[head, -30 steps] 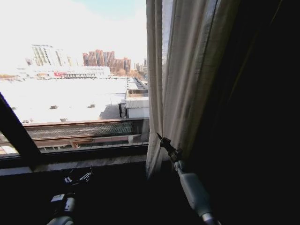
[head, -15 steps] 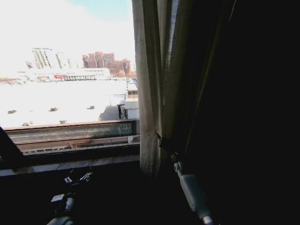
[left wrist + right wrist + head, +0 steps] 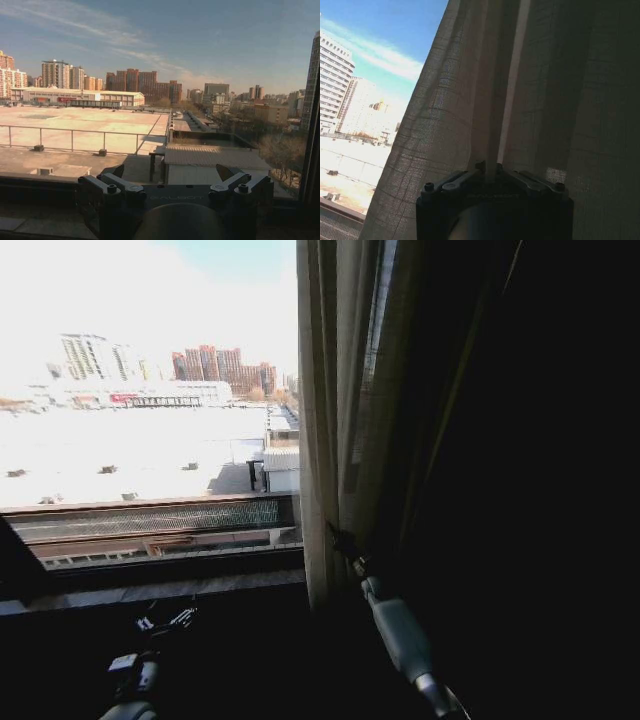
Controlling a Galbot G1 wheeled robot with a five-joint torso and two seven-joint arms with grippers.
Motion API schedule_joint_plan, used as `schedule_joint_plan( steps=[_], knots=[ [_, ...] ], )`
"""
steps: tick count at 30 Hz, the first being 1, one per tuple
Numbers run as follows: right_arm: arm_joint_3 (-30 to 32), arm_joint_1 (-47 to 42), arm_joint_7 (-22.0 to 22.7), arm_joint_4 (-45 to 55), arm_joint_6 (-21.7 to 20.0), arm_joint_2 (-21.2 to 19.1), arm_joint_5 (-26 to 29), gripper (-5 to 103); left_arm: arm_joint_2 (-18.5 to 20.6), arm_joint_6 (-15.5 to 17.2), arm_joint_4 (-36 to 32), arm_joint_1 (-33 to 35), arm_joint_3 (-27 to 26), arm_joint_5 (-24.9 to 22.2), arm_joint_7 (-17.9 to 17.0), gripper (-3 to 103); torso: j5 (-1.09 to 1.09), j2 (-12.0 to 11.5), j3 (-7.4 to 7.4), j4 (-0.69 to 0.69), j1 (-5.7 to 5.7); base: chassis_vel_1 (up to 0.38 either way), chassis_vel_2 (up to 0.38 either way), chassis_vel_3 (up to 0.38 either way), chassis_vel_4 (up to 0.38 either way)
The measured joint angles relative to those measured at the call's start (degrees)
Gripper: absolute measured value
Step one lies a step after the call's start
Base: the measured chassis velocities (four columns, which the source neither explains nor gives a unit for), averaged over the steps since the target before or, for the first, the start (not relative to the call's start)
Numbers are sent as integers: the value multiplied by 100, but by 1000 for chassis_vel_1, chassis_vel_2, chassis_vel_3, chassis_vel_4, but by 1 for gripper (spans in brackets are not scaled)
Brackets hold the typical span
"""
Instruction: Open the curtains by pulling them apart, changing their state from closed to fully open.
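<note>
The curtain [image 3: 335, 420] hangs bunched in cream-beige pleats right of the bare window, its right part lost in deep shadow. My right gripper [image 3: 340, 540] reaches up from the lower right and is shut on a fold near the curtain's lower edge. In the right wrist view its fingers [image 3: 479, 169] pinch a pleat of the sheer fabric [image 3: 455, 110]. My left gripper [image 3: 168, 620] rests low below the window sill, well left of the curtain. In the left wrist view the left gripper [image 3: 170, 175] is open with nothing between its fingers, facing the glass.
A dark sill [image 3: 150, 590] runs under the window, and a black frame bar [image 3: 20, 560] slants across the lower left. Another black frame bar [image 3: 312, 150] stands at the edge of the left wrist view. Right of the curtain everything is dark.
The head camera has swung a little. The curtain looks darker and its left edge hangs a little further left over the window than a second ago, with my right gripper still holding it. The left arm has not moved.
</note>
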Motion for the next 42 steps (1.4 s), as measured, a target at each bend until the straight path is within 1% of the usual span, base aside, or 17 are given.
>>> schedule_joint_plan(
  steps=[2, 5, 6, 8, 9, 10, 11, 14, 20, 26, 27, 28, 30, 31, 33, 37, 42],
  knots=[
    [14, 47, 83, -57, -26, -4, -4, 0, 0, 0, 0, 0, 0, 0, 0, 100, 0, 0, 0, 0, 0, 0, 0, 0, 0],
    [145, 272, 506, -343, -75, -60, -171, 0, 0, 0, 0, 0, 1, 0, 0, 100, -2, 0, 0, 1, 0, 0, 0, 0, 0],
    [145, 272, 506, -343, -75, -60, -171, 0, 0, 0, 0, 0, 1, 0, 0, 100, -2, 0, 0, 1, 0, 0, 0, 0, 0],
    [263, 371, 701, -504, -85, -100, -319, 0, 0, 0, 0, 0, 1, 0, 0, 100, -1, 0, 0, 0, 1, 0, 0, 0, 0],
    [362, 438, 930, -600, -178, -155, -438, 0, 0, 0, 0, 0, 1, 0, 0, 100, 0, 0, 0, -2, 1, 0, 0, 0, 0],
    [413, 463, 1061, -623, -266, -186, -484, 0, 0, 0, -1, 0, 1, 0, 0, 100, 0, 0, 0, -2, 1, 0, 0, 0, 0],
    [413, 463, 1061, -623, -266, -186, -484, 0, 0, 0, -1, 0, 1, 0, 0, 100, 0, 0, 0, -2, 1, 0, 0, 0, 0],
    [655, 550, 1337, -714, -464, -301, -587, 0, 0, 0, 0, 0, 1, 0, 0, 100, 0, 0, 0, -1, 0, 0, 0, 0, 0],
    [1053, 728, 1576, -898, -598, -515, -772, 0, 0, 0, -1, 0, 1, 0, 0, 100, 1, -1, 1, -2, 1, 0, 0, 0, 0],
    [1255, 790, 1790, -920, -710, -645, -948, 0, 0, 0, -1, 0, 1, 0, 0, 100, 0, -1, 1, -1, 1, 0, 0, 0, 0],
    [1319, 793, 1889, -920, -753, -680, -1097, 0, 0, 0, -1, 0, 2, 0, 0, 100, -1, -1, 0, 0, 0, 0, 0, 0, 0],
    [1416, 759, 2109, -872, -878, -719, -1385, 0, 0, 0, -1, 0, 1, 0, 0, 100, 0, -1, 0, 0, 1, 0, 0, 0, 0],
    [1497, 710, 2333, -825, -996, -742, -1625, 0, 0, 0, -1, 0, 1, 0, 0, 100, 0, -1, 1, 0, 1, 0, 0, 0, 0],
    [1497, 710, 2333, -825, -996, -742, -1625, 0, 0, 0, -1, 0, 1, 0, 0, 100, 0, -1, 1, 0, 1, 0, 0, 0, 0],
    [1570, 660, 2548, -801, -1115, -777, -1789, 0, 0, 0, 0, 0, 1, 0, 0, 100, 0, -1, 0, 0, 1, 0, 0, 0, 0],
    [1662, 605, 2706, -816, -1173, -887, -1876, 0, 0, 0, -1, 0, 1, 0, 0, 100, -1, 0, 0, 0, 0, 0, 0, 0, 0],
    [1741, 572, 2829, -843, -1207, -1041, -1833, 0, 0, 0, -1, 0, 1, 0, 0, 100, -1, -1, 0, -1, 1, 0, 0, 0, 0]
  ],
)
